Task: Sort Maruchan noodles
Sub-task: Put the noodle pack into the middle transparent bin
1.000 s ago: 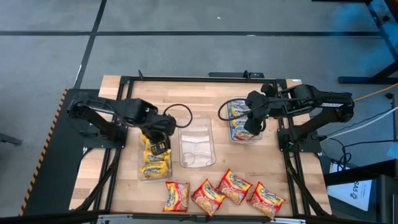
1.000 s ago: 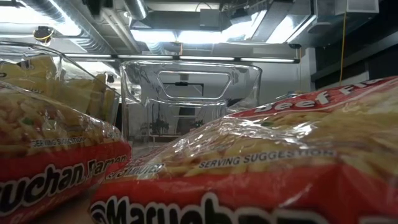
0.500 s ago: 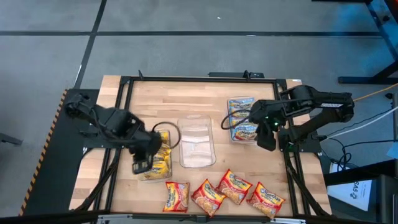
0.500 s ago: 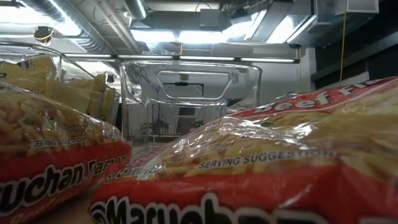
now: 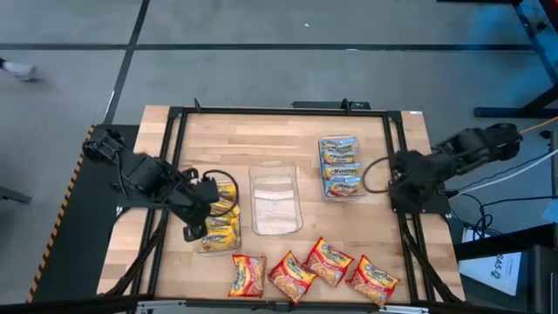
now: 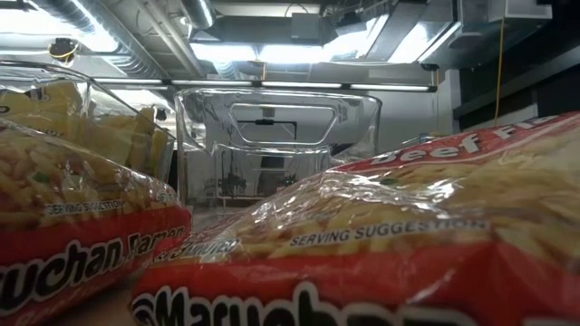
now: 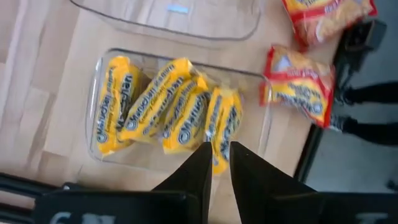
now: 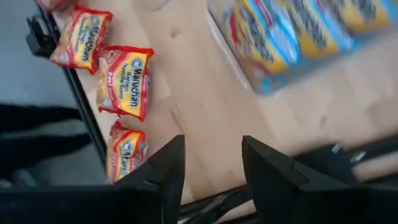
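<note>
Several yellow Maruchan noodles packets (image 7: 168, 106) lie overlapped in a clear tray (image 5: 202, 247) at the table's left. Blue-edged packets (image 5: 339, 166) fill a clear tray (image 8: 261, 84) at the far right. Red-orange packets (image 5: 329, 260) lie flat along the near edge. My left gripper (image 5: 193, 228) hovers at the yellow tray's left side; in its wrist view (image 7: 219, 155) the fingers stand a narrow gap apart with nothing between them. My right gripper (image 8: 211, 168), open and empty, hangs at the table's right edge (image 5: 399, 180), clear of the blue tray.
An empty clear tray (image 5: 275, 204) stands in the middle between the two filled ones. The low view is blocked by two red-orange packets (image 6: 362, 244) close in front, with the middle tray (image 6: 276, 145) behind. Bare wood lies along the far edge (image 5: 261, 131).
My left gripper has moved off the yellow tray toward the table's left and near edges, rising a little. My right gripper has swung away from above the blue tray to the table's right edge and turned, leaving that tray in full view. No packet has moved.
</note>
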`<state>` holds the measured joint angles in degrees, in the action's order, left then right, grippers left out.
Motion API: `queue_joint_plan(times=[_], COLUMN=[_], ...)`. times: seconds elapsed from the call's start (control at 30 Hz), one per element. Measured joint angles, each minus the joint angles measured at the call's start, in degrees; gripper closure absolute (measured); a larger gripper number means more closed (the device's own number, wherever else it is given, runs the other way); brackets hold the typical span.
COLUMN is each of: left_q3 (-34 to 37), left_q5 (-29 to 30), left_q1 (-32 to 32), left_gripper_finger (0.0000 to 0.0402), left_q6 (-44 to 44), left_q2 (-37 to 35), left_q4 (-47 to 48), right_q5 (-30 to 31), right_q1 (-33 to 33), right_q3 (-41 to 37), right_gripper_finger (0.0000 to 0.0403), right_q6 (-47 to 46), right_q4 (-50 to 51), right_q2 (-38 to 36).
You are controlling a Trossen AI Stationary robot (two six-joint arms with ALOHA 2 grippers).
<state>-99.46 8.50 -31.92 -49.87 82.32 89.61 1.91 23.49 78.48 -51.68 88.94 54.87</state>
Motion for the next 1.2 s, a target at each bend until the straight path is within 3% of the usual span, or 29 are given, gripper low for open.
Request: queue_joint_plan(times=[0.23, 0.47, 0.7, 0.93, 1.2], left_q3=[3.5, 11.5, 14.7, 14.8, 14.8], left_q5=[1.1, 1.2, 4.1, 4.2, 4.1], left_q1=[-1.8, -4.8, -3.4, -2.3, -2.4], left_gripper_finger=[0.0351, 0.0351, 0.0351, 0.0351, 0.0351], left_q6=[-3.7, -4.1, -5.2, -5.1, -5.1], left_q2=[0.2, 0.2, 0.2, 0.2, 0.2], left_q4=[-6.6, -17.9, -22.5, -23.3, -23.0], right_q5=[-3.3, -8.0, -8.3, -9.3, -15.1], right_q1=[11.2, 18.6, 20.0, 20.0, 20.0], right_q3=[-18.2, -35.4, -44.6, -46.3, -46.3], right_gripper_finger=[0.0246, 0.0246, 0.0246, 0.0246, 0.0246], right_q6=[-17.4, -21.4, -21.6, -21.0, -20.0], right_q4=[-8.0, -26.3, -44.2, -58.1, -63.7], right_q2=[-12.0, -15.1, -11.7, -3.9, 8.2])
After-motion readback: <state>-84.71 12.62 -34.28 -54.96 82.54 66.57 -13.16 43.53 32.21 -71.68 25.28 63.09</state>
